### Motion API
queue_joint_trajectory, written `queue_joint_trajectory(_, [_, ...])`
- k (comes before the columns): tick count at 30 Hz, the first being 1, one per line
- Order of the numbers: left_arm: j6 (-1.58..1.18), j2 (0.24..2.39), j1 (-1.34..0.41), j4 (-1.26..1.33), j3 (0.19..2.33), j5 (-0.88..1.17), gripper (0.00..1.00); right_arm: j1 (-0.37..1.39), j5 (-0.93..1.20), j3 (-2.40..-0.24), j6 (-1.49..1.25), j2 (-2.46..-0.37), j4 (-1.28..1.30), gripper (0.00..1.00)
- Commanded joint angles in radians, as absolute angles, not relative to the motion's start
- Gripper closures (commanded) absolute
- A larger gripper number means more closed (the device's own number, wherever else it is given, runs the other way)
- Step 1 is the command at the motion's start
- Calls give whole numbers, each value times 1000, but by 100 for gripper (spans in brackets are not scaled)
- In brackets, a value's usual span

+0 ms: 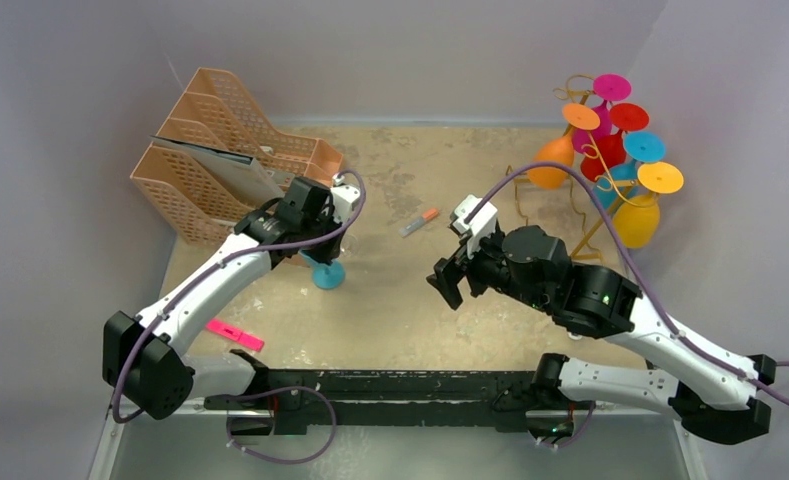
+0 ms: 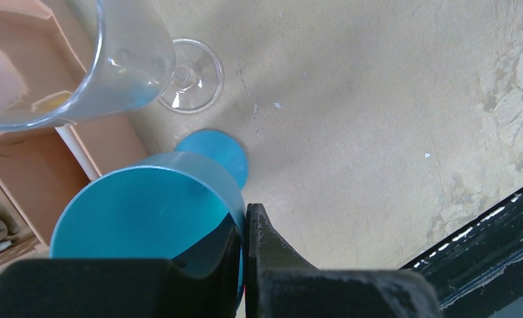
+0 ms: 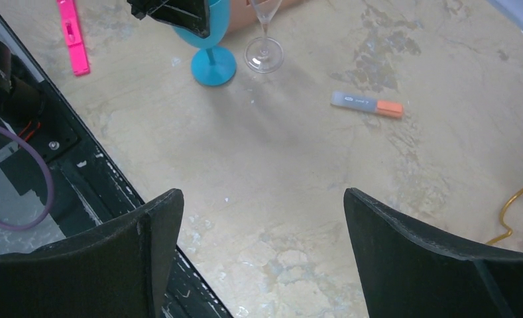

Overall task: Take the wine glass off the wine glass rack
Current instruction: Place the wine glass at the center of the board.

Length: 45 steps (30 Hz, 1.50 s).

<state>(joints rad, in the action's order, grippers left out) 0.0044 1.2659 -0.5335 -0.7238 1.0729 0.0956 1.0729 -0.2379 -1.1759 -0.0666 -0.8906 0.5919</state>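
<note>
Blue wine glass [image 1: 326, 272] upright on the table [image 1: 390, 310], well apart from the wine glass rack [image 1: 590, 238].
In the top view the glass stands at about 9 o'clock from the table's middle, and the left gripper [image 2: 245, 265] pinches its rim with the fingers pressed onto the wall. A clear glass [image 2: 192, 76] stands just beside it at 12 o'clock, next to the peach file organiser [image 1: 220, 150]. The gold rack stands at 2 o'clock and holds coloured glasses [image 1: 637, 220] foot-up. The right gripper [image 3: 262, 245] hovers near the middle with its fingers spread wide and nothing between them. A grey-orange stick [image 3: 366, 104] and a pink strip [image 1: 234, 334] lie flat on the table.
</note>
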Motion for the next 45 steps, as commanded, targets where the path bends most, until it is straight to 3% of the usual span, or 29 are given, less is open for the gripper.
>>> queue_joint_trajectory(1, [35, 1265, -538, -730, 1124, 94, 99, 1074, -264, -1196, -128, -868, 583, 8])
queue_joint_trajectory(5, [29, 1272, -538, -721, 1121, 92, 86, 1073, -287, -1208, -142, -863, 601, 8])
queue_joint_trajectory(15, [16, 1285, -538, -773, 1146, 65, 74, 1074, -301, -1223, -147, -876, 627, 8])
queue_joint_trajectory(20, [8, 1262, -538, -780, 1166, 88, 60, 1073, -310, -1233, -132, -891, 646, 7])
queue_joint_trajectory(26, [8, 1228, -537, -791, 1204, 93, 51, 1073, -319, -1233, -132, -900, 646, 7])
queue_joint_trajectory(37, [-37, 1088, -537, -810, 1218, 76, 36, 1073, -312, -1262, -129, -948, 680, 6])
queue_joint_trajectory(45, [-40, 995, -537, -837, 1232, 62, 19, 1072, -442, -1328, -104, -982, 723, 2])
